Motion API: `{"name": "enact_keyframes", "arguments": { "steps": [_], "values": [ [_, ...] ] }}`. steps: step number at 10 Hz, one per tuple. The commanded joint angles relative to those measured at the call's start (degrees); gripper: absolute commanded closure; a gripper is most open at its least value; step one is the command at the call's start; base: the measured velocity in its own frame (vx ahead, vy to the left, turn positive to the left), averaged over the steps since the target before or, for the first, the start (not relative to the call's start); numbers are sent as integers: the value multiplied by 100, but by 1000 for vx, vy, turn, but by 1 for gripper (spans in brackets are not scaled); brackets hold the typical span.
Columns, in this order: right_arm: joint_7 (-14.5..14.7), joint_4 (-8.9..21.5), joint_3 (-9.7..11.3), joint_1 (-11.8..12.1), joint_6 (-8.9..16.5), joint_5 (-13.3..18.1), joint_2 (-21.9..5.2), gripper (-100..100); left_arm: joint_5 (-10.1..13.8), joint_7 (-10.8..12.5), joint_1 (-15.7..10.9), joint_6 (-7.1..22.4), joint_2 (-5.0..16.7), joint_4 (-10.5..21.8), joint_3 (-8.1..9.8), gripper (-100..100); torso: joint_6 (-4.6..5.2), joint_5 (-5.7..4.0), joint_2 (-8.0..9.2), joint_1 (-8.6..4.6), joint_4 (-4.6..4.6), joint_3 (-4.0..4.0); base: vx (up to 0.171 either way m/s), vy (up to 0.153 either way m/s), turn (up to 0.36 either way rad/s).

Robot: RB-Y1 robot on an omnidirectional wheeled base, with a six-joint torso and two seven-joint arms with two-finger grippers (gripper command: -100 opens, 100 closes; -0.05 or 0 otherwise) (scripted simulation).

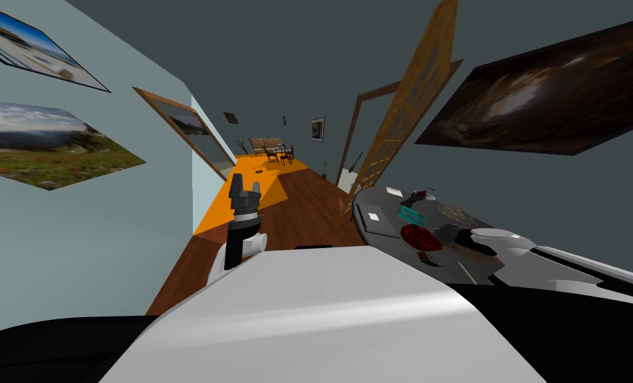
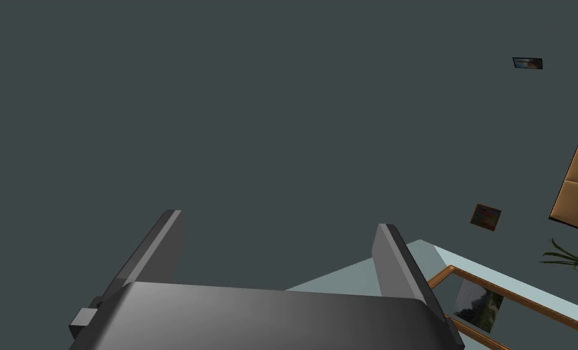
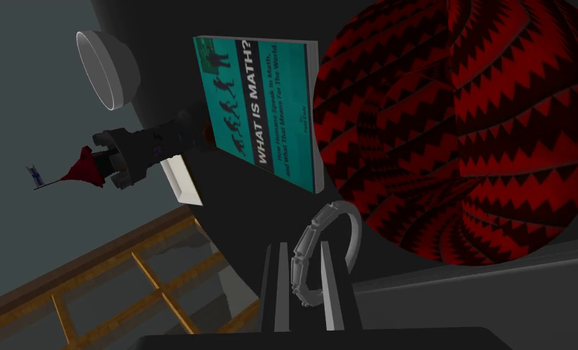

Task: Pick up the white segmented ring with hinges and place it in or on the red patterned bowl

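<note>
Right gripper (image 3: 300, 248) clenched on white segmented ring (image 3: 329, 209): the two fingers (image 3: 329, 273) stand close together and pinch one side of the loop, and the rest of the ring arcs up past the fingertips. The right wrist view has the ring just beside the side of the red zigzag bowl (image 3: 464, 133); can't tell if they touch. Teal book (image 3: 257, 109) titled "WHAT IS MATH?" lies next to the bowl, beyond the ring. Past the book are a dark castle-like figure with a red pointed roof and a small white cup (image 3: 105, 70).

The head view gives the layout that the wrist view lacks: round grey table (image 1: 375, 207) on my right, bowl and book small on it, right arm (image 1: 508, 243) reaching over it. The ring is too small to pick out there.

Left gripper (image 1: 245, 189) is raised in front of the chest, well apart from the table. In the left wrist view its fingers (image 2: 391, 261) are spread wide with nothing between them
</note>
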Motion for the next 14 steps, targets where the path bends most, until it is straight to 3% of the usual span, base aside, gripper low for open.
{"name": "enact_keyframes", "arguments": {
  "steps": [1, 2, 6, 7, 8, 9, 10, 11, 13, 14],
  "values": [
    [0, 0, 0, 0, 0, 0, 0, 100, 0, 0, 0, 0, 0, 0, 0, 0, 0, 0, 0, 0, 0, 0, -6, -4, -1],
    [47, 43, -9, -10, -29, -3, 8, -100, 0, 0, 0, 0, 0, 0, 0, 0, -3, 3, -3, 8, 0, -1, 0, 0, 0],
    [44, 39, -7, -9, -26, -2, 8, -100, 0, 0, 0, 0, 0, 0, 0, 0, -4, 5, -8, 14, -1, -4, 0, 0, 0],
    [44, 39, -7, -9, -26, -2, 8, 0, 0, 0, 0, 0, 0, 0, 0, 0, -4, 5, -8, 14, -1, -4, 0, 0, 0],
    [-37, -248, -63, 277, 109, -108, -203, -100, 0, 0, 0, 0, 0, 0, 0, 0, -4, 5, -8, 14, -1, -4, 52, -5, -131],
    [-37, -184, -63, 273, 109, -108, -203, -100, 0, 0, 1, 0, 0, 0, 0, 0, 1, 5, -20, 13, -3, -10, 68, -3, -100],
    [-37, -382, -63, 277, 109, -108, -203, -100, 0, 0, 1, 0, 0, 0, 0, 0, -2, 5, -26, 13, -4, -14, 31, -7, -11],
    [-118, -721, -119, 563, 243, -213, -414, -100, 0, 0, 0, 0, 0, 0, 0, 0, -7, 4, -21, 12, -4, -12, 48, -16, -132],
    [-118, -803, -119, 563, 243, -213, -414, -100, 0, 0, 1, 0, 0, 0, 0, 0, -5, 3, -24, 11, -5, -14, 38, -4, -43],
    [-199, -1090, -175, 849, 378, -318, -625, -100, 0, 0, 0, 0, 0, 0, 0, 0, -7, 4, -20, 13, -4, -11, 55, -1, -138]
  ]
}}
